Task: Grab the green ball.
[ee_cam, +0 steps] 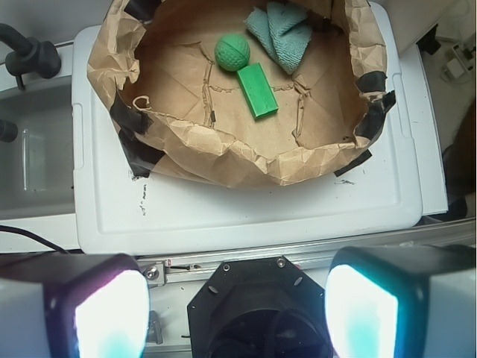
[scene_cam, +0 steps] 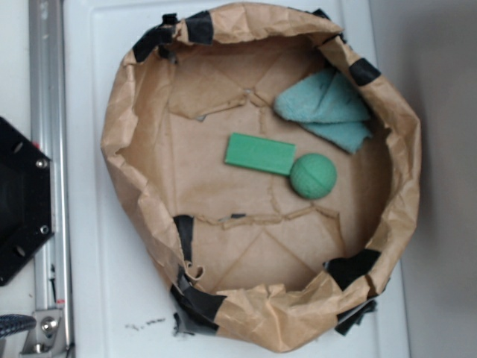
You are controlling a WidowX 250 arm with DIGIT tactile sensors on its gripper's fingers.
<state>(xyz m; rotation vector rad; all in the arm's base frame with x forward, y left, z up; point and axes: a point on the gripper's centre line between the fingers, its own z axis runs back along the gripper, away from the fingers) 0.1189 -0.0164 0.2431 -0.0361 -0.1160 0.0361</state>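
The small matte green ball (scene_cam: 313, 176) with faint seam lines lies on the floor of a round basin of crumpled brown paper (scene_cam: 134, 186) whose rim is patched with strips of black tape (scene_cam: 352, 267). In the exterior view the ball sits right of centre, touching or all but touching the right end of a flat green rectangular block (scene_cam: 260, 154); contact cannot be confirmed. A folded teal fuzzy cloth (scene_cam: 328, 110) lies just above the ball, against the upper right wall, apart from it. The basin stands on a white plastic lid-like surface (scene_cam: 82, 246).

The exterior view shows no claw at all; only a black hexagonal base plate (scene_cam: 19, 201) and a grey metal rail (scene_cam: 48, 149) appear at the left edge.

The wrist view supplies what that view lacks. The gripper (ee_cam: 235, 313) occupies the bottom of the frame, its two pale, brightly lit finger pads (ee_cam: 110, 317) standing wide apart with nothing between them, well short of the basin. From here the same green ball (ee_cam: 232, 53) appears in the far half of the basin, beside the far end of the green block (ee_cam: 258, 89), with the cloth (ee_cam: 280, 34) to its right. This view also shows the white surface's front edge (ee_cam: 246, 216) and the black base plate (ee_cam: 257, 309) below.
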